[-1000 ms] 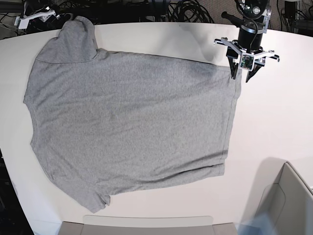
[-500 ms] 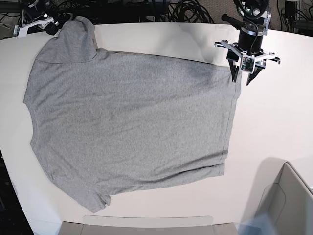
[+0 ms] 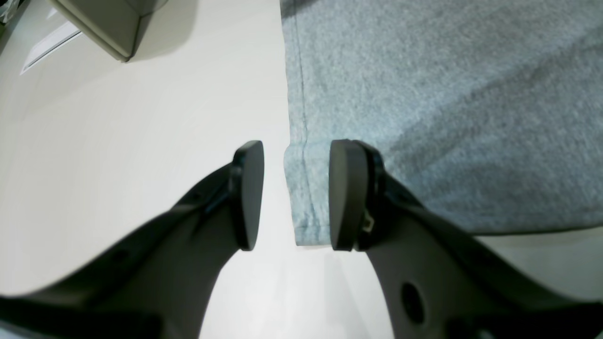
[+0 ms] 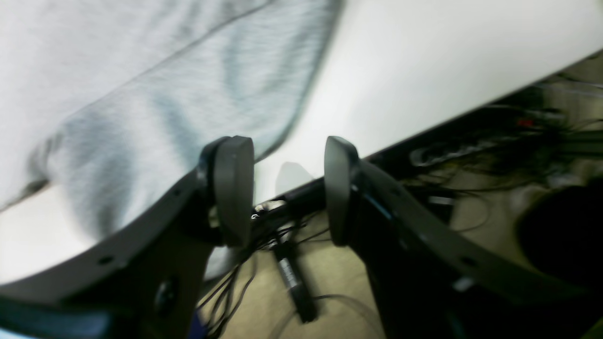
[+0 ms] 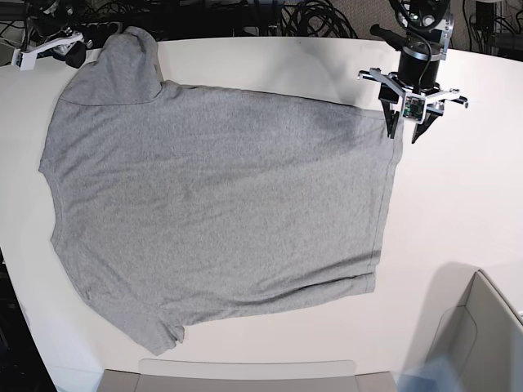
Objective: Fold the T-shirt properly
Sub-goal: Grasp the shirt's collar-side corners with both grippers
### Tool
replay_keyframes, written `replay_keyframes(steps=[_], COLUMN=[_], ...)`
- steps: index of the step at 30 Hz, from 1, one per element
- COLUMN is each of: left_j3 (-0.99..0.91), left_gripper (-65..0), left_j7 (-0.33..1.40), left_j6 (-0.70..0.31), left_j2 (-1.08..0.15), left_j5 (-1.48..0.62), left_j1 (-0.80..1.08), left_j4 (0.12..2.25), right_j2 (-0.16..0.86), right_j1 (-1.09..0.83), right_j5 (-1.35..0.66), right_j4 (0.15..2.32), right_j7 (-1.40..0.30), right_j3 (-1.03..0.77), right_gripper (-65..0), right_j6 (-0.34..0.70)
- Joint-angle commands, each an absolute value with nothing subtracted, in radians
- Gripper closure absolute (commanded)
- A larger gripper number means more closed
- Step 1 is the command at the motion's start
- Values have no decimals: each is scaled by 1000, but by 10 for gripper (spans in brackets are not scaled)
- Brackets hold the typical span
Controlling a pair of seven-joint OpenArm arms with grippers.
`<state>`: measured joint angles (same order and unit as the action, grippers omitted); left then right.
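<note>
T-shirt [image 5: 216, 204]: one, flat; two end effectors, left [image 3: 294, 195], right [image 4: 282, 190], both agape.

Work surface: white table [image 5: 270, 57], curved far edge; dark cables [image 5: 310, 16] on the floor beyond it. One garment lies directly on it: the heather-grey T-shirt [image 5: 221, 196], spread flat, plain side up, hem toward my left arm's side, sleeves at the opposite end. Far sleeve [image 5: 114, 69] reaches over the table's far edge. Hem corner [image 3: 306, 207] lies flat on the tabletop [image 3: 118, 141]. Grey bins rest on the table at the near edge [image 5: 237, 377] and the near corner [image 5: 482, 343]. Bare white surface surrounds the shirt on most sides.
</note>
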<state>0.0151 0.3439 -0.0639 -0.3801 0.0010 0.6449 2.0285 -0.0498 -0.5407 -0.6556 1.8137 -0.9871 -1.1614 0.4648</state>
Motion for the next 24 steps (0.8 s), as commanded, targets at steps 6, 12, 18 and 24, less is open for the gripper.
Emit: replay_keyframes(steps=[6, 12, 18, 24], left_j3=[10, 8, 4, -16], left_gripper=[-237, -237, -237, -237], left_j7=[326, 326, 328, 328], left_j6=[-54, -50, -48, -50], left_j2=[-386, -384, -384, -328], left_j5=[8, 7, 2, 1], left_j1=[648, 648, 650, 653], left_j4=[2045, 2045, 2045, 2045], right_j2=[-38, -33, -74, -105], right_j1=[-487, -464, -472, -483], right_j5=[-590, -590, -593, -593], right_j4=[1710, 1646, 1652, 1652], right_j7=[-970, -972, -1052, -1067], right_j3=[-1171, -1129, -1067, -1067], right_gripper=[-247, -247, -247, -247], right_j6=[469, 470, 475, 476])
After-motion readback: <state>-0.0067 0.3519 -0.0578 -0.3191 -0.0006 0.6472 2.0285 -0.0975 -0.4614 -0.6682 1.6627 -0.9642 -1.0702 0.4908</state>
